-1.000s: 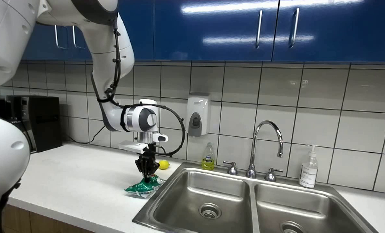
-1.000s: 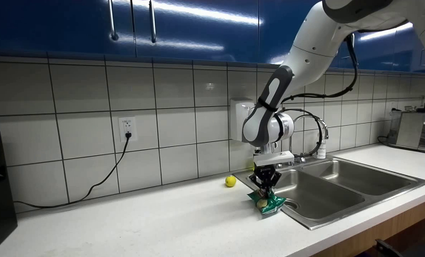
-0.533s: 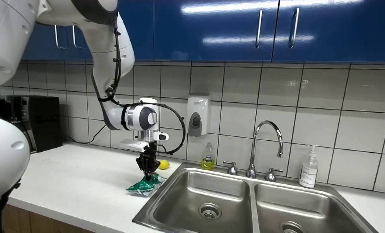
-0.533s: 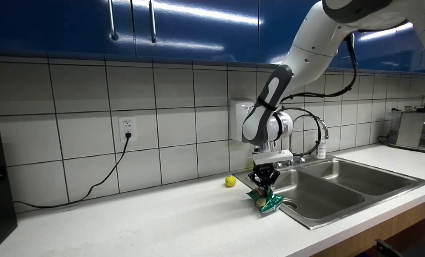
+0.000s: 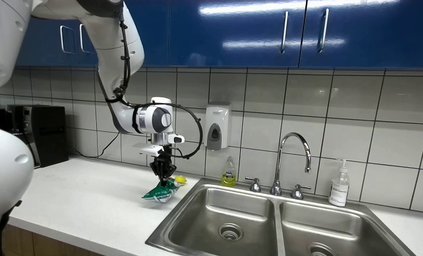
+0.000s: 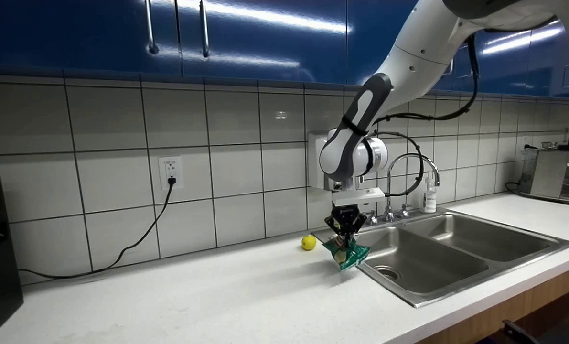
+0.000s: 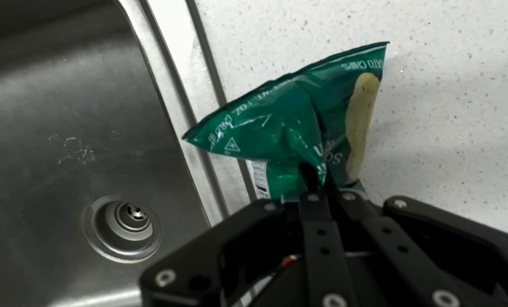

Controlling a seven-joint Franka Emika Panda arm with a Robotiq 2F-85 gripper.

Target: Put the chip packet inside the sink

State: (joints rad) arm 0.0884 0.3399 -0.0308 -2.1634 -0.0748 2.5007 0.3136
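Much of the flat, speckled white bench [image 6: 179, 296] spread left of the double-basin stainless-steel sink [image 5: 177, 213] in both exterior views; the sink's edge ran close by the crinkly green foil chip packet [image 7: 288, 123]. That packet hung tilted just above the bench, outside the left-hand basin [image 5: 200, 229], near a small round yellow lemon-like object [image 6: 308, 242]. The black jointed end effector [image 5: 163, 183] was closed on the packet, pinching its foil.
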